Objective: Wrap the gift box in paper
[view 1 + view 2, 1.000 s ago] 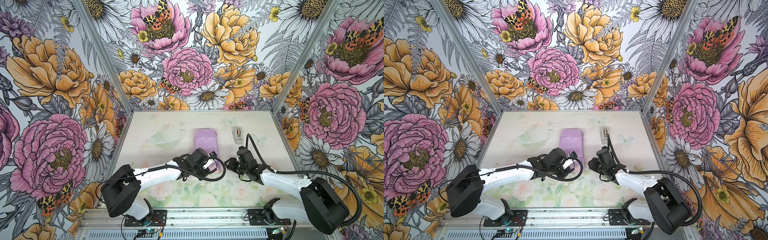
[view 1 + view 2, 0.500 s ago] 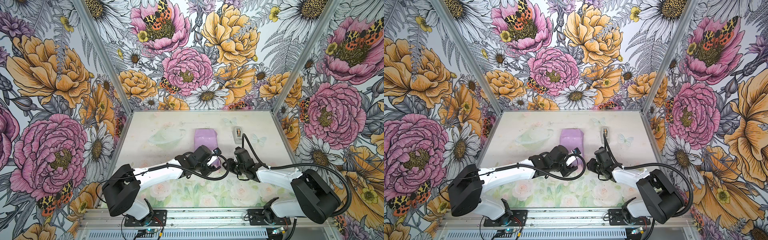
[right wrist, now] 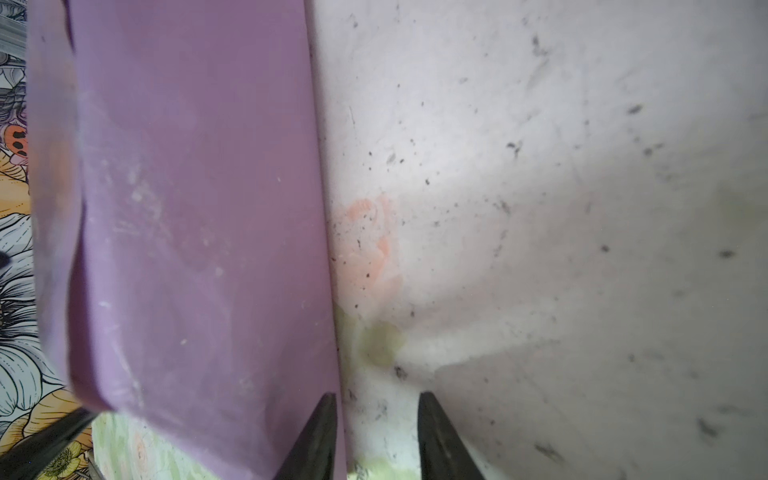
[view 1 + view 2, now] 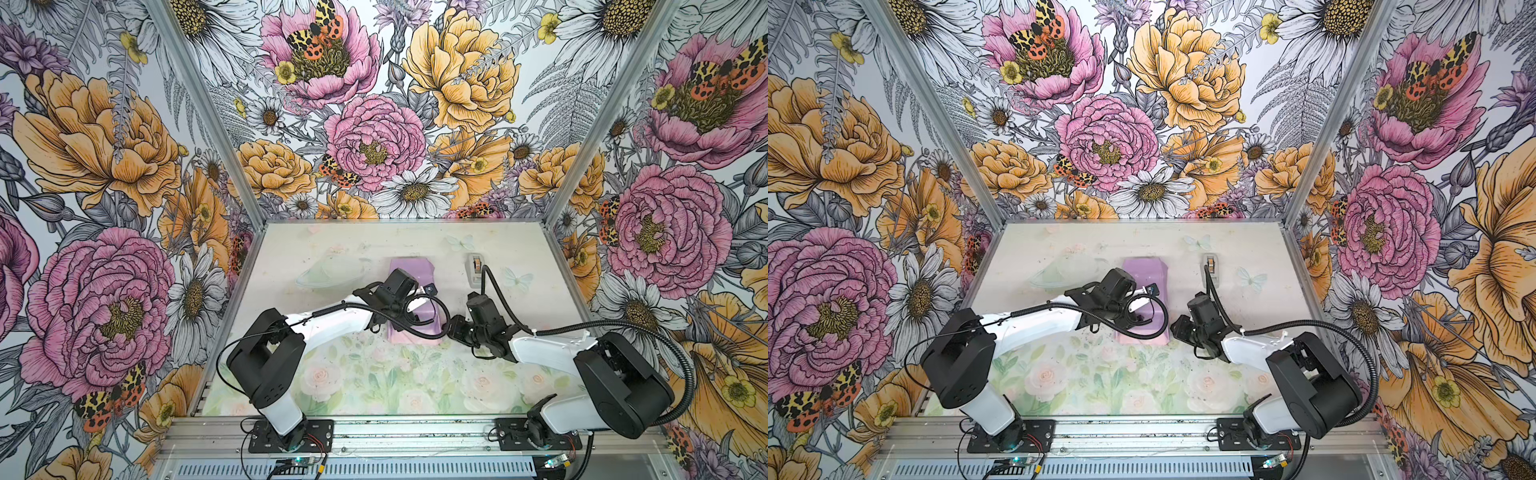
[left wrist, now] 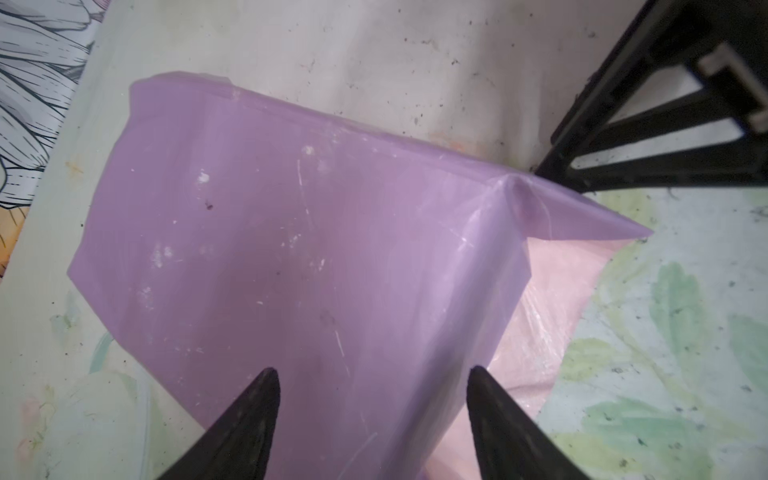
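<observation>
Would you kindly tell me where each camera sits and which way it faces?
Top views: above the arms' bases, looking down at left arm, right arm and the paper.
Left wrist: on its arm, facing down at the paper; open left gripper shows.
Right wrist: facing the paper's edge and table; right gripper shows.
All share the paper.

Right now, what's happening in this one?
Two robot arms are wrapping the gift box, which is hidden under the lilac paper folded over it mid-table. The left gripper hovers open above the covered box, holding nothing. The right gripper sits partly closed at the covered box's right side, one finger beside the paper's edge. A tape dispenser stands untouched further back.
</observation>
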{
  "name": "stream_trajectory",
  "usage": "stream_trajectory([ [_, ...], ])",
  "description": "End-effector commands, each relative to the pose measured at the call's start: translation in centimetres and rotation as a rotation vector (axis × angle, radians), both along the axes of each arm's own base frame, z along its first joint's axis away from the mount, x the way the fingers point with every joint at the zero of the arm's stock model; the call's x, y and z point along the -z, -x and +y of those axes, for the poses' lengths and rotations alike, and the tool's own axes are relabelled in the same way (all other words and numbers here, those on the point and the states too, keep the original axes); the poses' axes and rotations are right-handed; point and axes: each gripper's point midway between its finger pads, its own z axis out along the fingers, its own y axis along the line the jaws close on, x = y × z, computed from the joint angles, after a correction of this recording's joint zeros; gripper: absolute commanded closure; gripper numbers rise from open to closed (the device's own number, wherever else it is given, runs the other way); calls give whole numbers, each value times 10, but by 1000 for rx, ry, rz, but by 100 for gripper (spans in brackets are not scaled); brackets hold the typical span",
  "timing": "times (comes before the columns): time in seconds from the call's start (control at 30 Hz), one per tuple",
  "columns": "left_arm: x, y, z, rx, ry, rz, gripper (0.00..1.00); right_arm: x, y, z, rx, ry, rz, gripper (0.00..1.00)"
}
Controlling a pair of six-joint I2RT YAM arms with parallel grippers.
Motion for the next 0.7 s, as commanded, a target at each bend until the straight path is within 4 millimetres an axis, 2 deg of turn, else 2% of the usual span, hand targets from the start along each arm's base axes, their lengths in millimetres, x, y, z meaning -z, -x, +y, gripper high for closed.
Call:
stream_trajectory([
  [0.0,-11,-11,-11,37,6,-41,27,-9,-9,10,-17,-20,-44,64],
  [0.17,-2,-20,-12,15,-21,-59,35,-11,-12,12,-16,-16,-59,64],
  [0.47,16,-27,-3,-14,-86,-78,41,-17,-18,15,-6,-15,-101,64],
  [0.67,22,-21,-5,10,-95,-80,44,-19,-23,18,0,-17,-126,65],
])
